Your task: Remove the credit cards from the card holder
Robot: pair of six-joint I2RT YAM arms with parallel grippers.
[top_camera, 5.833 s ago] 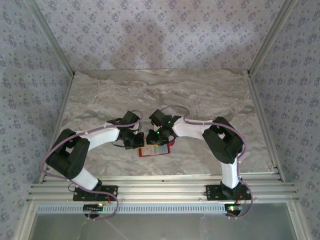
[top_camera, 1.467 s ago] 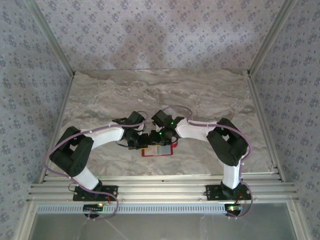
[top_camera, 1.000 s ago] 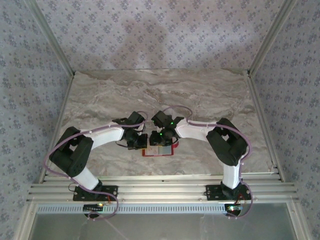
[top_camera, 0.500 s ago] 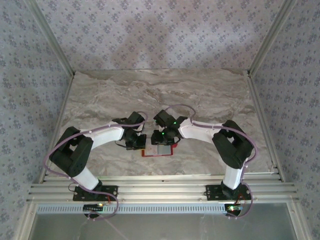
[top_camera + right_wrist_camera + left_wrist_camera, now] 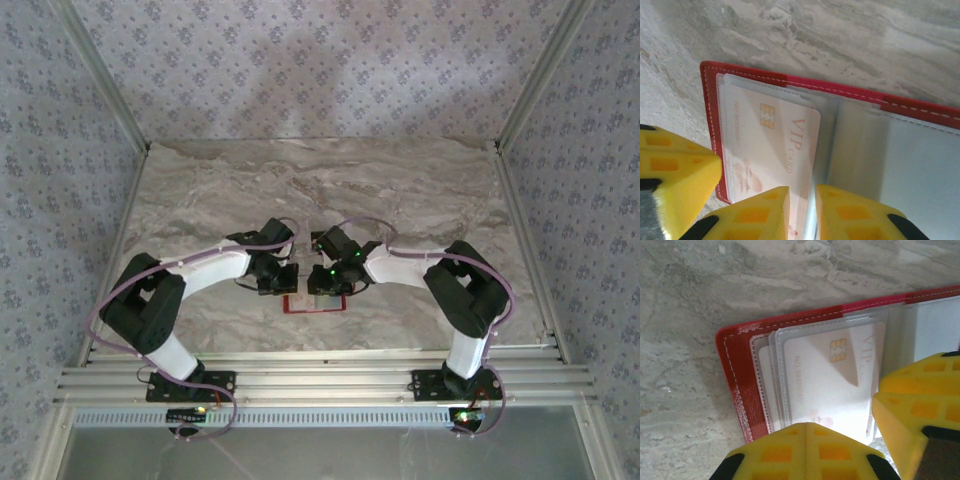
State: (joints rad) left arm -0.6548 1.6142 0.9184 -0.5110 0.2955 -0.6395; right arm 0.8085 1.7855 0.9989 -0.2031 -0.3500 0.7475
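1. Marble-patterned table (image 5: pixel 420 190). The card holder (image 5: pixel 314 305) lies flat and open on it, under the two wrists that meet above it.
2. Card holder (image 5: pixel 732 380): red with white stitching. Inside is a stack of clear pockets (image 5: pixel 771 365) edged in red. The other half shows a pale, blank panel.
3. Left gripper (image 5: pixel 806 450): yellow fingers nearly shut, most likely with something thin between them. The tips sit over the stacked pockets.
4. Right gripper (image 5: pixel 801 200): jaws nearly together, with a narrow slit left between them. The slit sits over the holder's middle fold, at the card's lower edge. Cannot tell whether it is actually pinching card or pocket film.
5. Credit card (image 5: pixel 830 385): pale, and tucked in the top pocket of the stack. More pockets are fanned out behind it, but their contents are not readable.
6. Gold chip (image 5: pixel 768 116) on the card face.
7. Writing on the card: "VIP CARD" beside the chip, and a line beginning "NO" with digits too small to be sure of.
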